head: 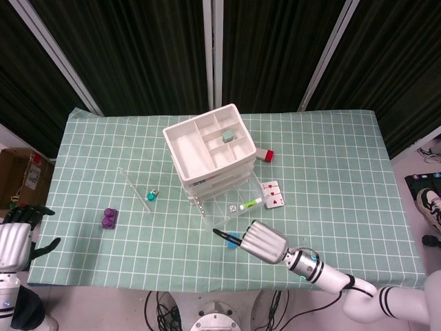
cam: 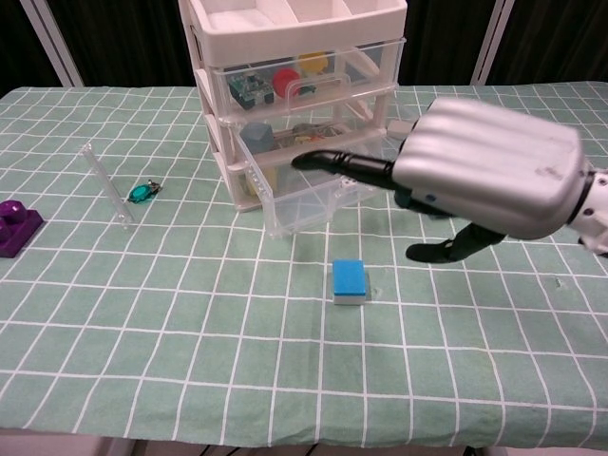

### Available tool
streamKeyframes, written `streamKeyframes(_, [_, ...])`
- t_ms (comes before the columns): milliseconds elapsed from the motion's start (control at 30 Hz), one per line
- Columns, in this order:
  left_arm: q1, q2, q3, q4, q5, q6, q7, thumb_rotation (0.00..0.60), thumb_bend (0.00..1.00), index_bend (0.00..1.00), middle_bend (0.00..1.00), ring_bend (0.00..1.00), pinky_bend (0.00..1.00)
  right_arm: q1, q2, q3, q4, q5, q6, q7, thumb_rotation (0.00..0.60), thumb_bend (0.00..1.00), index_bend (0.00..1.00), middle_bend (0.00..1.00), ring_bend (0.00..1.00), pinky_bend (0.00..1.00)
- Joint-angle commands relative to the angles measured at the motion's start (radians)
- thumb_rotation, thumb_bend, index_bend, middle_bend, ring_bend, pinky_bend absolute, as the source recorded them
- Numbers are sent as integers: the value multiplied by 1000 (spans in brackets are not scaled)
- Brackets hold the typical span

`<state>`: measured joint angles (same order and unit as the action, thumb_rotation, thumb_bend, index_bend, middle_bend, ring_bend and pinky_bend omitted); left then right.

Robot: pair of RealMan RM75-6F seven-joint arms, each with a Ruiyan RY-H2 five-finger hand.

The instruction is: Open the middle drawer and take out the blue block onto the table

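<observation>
The blue block (cam: 350,281) lies flat on the green checked cloth in front of the drawer unit; in the head view only a sliver of the blue block (head: 234,244) shows beside my right hand. My right hand (cam: 480,180) (head: 260,241) hovers just above and to the right of it, fingers spread, holding nothing. The white drawer unit (head: 208,152) (cam: 294,57) stands mid-table with its clear middle drawer (cam: 323,185) (head: 231,203) pulled out; a green-capped tube and a die lie inside. My left hand (head: 17,238) hangs off the table's near-left corner, fingers apart and empty.
A playing card (head: 271,194) lies right of the open drawer. A red-ended block (head: 265,155) sits beside the unit. A clear rod (cam: 106,185), a teal clip (cam: 142,192) and a purple brick (cam: 14,228) lie on the left side of the cloth.
</observation>
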<state>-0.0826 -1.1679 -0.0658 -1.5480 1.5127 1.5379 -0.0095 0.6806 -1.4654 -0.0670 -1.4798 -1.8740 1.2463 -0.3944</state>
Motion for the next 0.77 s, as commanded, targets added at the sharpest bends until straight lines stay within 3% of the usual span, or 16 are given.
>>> streamKeyframes(33, [1,-1,0,3,-1,2,-2,600,135,354,315,241,231,-81,63,27,-55,50,103,-29,600,141,9,788,835,904])
streamKeyframes(100, [0,-4,0,7,-3,-2,-1,600,134,354,315,241,231,-131,98,37,-83,100,149,-30,600,174,22,655,692,775])
streamKeyframes(267, [-4,-30,5,22,-14,-19,17,600,134,354,315,241,231,-264,195,46,-144,241,250,30,600,179,10,251,179,286])
streamKeyframes(367, [-4,-48,8,32,-19,-24,36,600,134,354,315,241,229,-323,256,30,-177,319,250,109,598,179,0,54,8,32])
streamKeyframes(433, [-4,-56,10,33,-19,-25,40,600,134,354,315,241,226,-350,290,17,-188,347,242,169,600,178,0,3,0,0])
streamKeyframes(567, [1,-65,13,30,-11,-13,44,600,134,354,315,241,222,-409,328,-4,-165,349,269,309,600,179,0,0,0,0])
streamKeyframes(767, [6,-68,16,17,-2,-1,40,600,134,354,315,241,221,-466,337,-9,-141,331,308,408,600,179,0,0,0,0])
